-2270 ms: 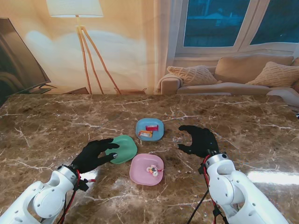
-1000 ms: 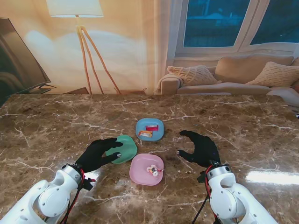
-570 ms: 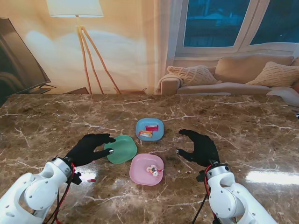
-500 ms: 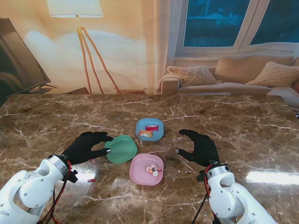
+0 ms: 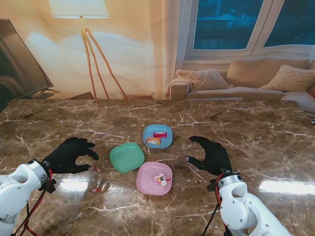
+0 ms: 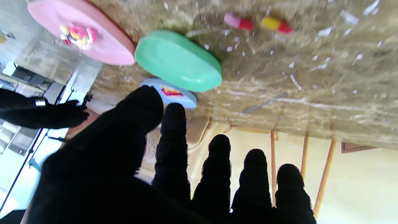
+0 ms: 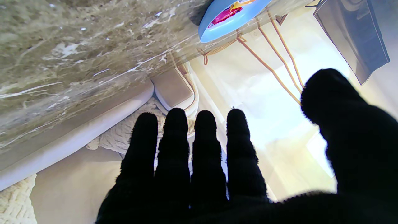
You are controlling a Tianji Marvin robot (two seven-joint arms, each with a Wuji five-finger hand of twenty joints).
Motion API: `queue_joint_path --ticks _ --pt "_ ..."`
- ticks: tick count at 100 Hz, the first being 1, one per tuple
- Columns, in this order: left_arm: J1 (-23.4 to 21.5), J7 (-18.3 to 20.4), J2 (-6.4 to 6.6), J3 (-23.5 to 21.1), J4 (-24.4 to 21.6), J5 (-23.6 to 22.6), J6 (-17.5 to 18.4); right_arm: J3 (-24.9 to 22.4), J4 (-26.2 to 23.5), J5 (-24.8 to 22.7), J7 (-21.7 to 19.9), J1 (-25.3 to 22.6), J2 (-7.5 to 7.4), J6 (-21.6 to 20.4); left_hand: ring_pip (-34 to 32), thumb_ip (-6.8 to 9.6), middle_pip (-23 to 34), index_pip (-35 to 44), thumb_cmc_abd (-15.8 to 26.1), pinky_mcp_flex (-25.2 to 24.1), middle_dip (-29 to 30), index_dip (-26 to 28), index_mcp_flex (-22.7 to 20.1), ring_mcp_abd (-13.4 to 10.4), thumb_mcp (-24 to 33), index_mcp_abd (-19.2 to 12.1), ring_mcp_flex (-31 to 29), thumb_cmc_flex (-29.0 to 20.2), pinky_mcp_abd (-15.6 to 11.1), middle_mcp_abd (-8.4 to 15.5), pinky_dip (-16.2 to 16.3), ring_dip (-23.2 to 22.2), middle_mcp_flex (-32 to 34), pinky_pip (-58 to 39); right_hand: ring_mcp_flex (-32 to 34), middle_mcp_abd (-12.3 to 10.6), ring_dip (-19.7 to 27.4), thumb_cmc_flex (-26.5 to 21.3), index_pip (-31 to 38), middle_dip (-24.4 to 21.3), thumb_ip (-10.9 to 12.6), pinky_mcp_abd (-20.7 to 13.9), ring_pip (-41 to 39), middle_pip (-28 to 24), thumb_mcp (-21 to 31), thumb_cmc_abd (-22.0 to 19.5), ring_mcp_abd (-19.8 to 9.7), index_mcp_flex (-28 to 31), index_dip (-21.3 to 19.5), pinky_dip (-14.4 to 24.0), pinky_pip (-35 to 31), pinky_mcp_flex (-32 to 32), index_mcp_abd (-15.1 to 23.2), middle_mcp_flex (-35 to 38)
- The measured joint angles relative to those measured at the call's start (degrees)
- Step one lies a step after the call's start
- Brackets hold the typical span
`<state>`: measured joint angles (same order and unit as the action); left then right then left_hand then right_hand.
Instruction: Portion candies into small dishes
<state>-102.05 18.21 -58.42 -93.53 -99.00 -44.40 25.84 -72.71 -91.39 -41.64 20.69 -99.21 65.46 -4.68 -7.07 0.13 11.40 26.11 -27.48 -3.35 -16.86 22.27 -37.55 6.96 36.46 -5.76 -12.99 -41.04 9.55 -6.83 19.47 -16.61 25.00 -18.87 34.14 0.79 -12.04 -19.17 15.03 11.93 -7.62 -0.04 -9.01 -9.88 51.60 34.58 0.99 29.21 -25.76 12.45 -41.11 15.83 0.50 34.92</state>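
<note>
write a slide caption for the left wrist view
Open left robot hand over marble table, green dish empty, two candies loose.

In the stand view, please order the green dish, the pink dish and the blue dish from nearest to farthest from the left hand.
From the left hand:
1. Green dish, just to its right, holding no candy.
2. Pink dish, further right and nearer to me, holding candy.
3. Blue dish, further right and farther from me, holding candy.

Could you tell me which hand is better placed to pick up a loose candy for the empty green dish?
Left. The left hand is open beside the loose candies; the right hand is well away, to the right of the pink and blue dishes.
</note>
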Motion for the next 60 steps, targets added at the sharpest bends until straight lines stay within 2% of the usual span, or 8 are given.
queue_joint_path --ticks 7,20,40,60 --pt "-1.2 0.4 0.19 0.0 -0.2 -0.7 0.2 0.0 0.0 0.0 0.0 0.0 0.01 0.0 0.6 -0.61 -0.3 1.1 -0.9 -0.1 0.0 0.9 -0.9 0.0 1.9 -1.1 1.0 -2.5 0.0 0.6 3.0 -0.3 0.0 4.0 0.0 0.0 0.0 0.0 0.0 0.0 0.0 0.0 0.0 0.0 0.0 0.0 0.0 0.0 0.0 0.0 0.0 0.0 0.0 0.0" --pt "-3.3 0.6 0.31 0.0 -0.2 -2.0 0.5 0.0 0.0 0.1 0.3 0.0 0.04 0.2 0.7 -0.62 -0.6 1.7 -0.9 -0.6 0.0 1.0 -0.9 0.0 3.3 -1.5 3.1 -2.2 0.0 0.6 5.1 -0.6 -1.3 8.3 0.0 0.0 0.0 0.0 0.0 0.0 0.0 0.0 0.0 0.0 0.0 0.0 0.0 0.0 0.0 0.0 0.0 0.0 0.0 0.0" --pt "-6.2 -0.2 0.33 -0.1 -0.6 -3.5 0.6 0.0 0.0 0.2 0.6 -0.1 0.11 0.2 1.2 -0.62 -0.8 1.7 -0.9 -0.7 0.0 1.0 -0.9 0.0 3.3 -1.4 4.0 -2.2 0.0 0.7 5.9 -0.6 -1.8 9.6 0.0 0.0 0.0 0.0 0.0 0.0 0.0 0.0 0.0 0.0 0.2 0.0 0.0 0.0 0.0 0.0 0.0 0.0 0.1 0.0" --pt "-7.2 -0.5 0.32 0.8 -0.2 -4.5 0.6 0.1 0.1 0.7 0.5 -0.1 0.17 0.2 1.3 -0.62 -0.8 1.7 -2.0 -0.7 -0.1 1.0 -0.9 0.0 3.3 -0.9 4.6 -2.2 0.0 0.7 5.9 -0.6 -2.6 10.2 0.0 0.0 0.0 0.0 0.0 0.0 0.0 0.0 0.0 0.0 0.4 0.0 0.0 0.1 0.0 0.0 0.0 0.0 0.1 0.0"
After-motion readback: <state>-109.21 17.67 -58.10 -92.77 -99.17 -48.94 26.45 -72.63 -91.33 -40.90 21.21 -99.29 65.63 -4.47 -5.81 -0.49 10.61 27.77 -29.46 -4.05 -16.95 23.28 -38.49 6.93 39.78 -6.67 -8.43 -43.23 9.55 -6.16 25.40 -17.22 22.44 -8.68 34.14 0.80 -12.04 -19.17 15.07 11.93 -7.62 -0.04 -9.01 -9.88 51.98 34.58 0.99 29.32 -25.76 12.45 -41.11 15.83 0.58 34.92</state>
